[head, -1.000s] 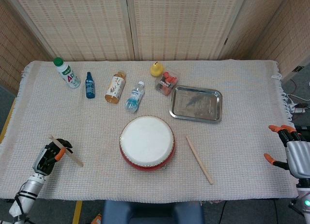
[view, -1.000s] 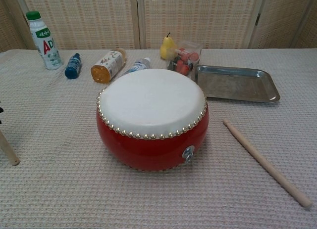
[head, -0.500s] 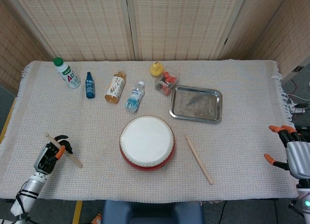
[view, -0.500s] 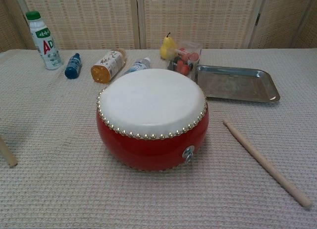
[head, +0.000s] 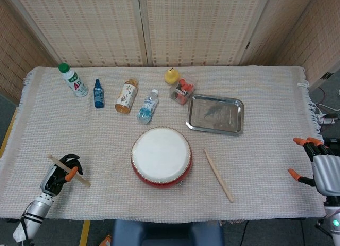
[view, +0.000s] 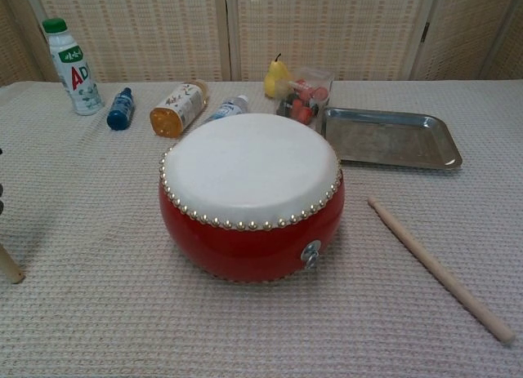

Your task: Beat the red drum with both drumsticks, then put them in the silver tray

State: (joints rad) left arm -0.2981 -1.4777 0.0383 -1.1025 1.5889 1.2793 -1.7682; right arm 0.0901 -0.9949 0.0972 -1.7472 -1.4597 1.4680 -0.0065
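The red drum point(head: 161, 157) with its white skin stands at the table's middle front, also large in the chest view as the red drum point(view: 250, 197). My left hand point(head: 59, 174) grips one wooden drumstick point(head: 68, 169) at the front left; only that stick's tip point(view: 10, 268) shows at the chest view's left edge. A second drumstick point(head: 219, 175) lies loose on the cloth right of the drum, seen too as the drumstick point(view: 439, 269). The silver tray point(head: 234, 121) sits behind it, holding nothing. My right hand point(head: 317, 167) hovers open past the table's right edge.
Along the back stand a green-capped white bottle point(head: 73, 80), a small blue bottle point(head: 98, 94), an orange bottle lying down point(head: 126, 95), a water bottle point(head: 148, 106), a yellow pear point(head: 171, 76) and a clear box of red items point(head: 183, 91).
My left hand with its drumstick has drifted slightly toward the front edge, the stick tilting flatter. The right hand and the loose drumstick have stayed put.
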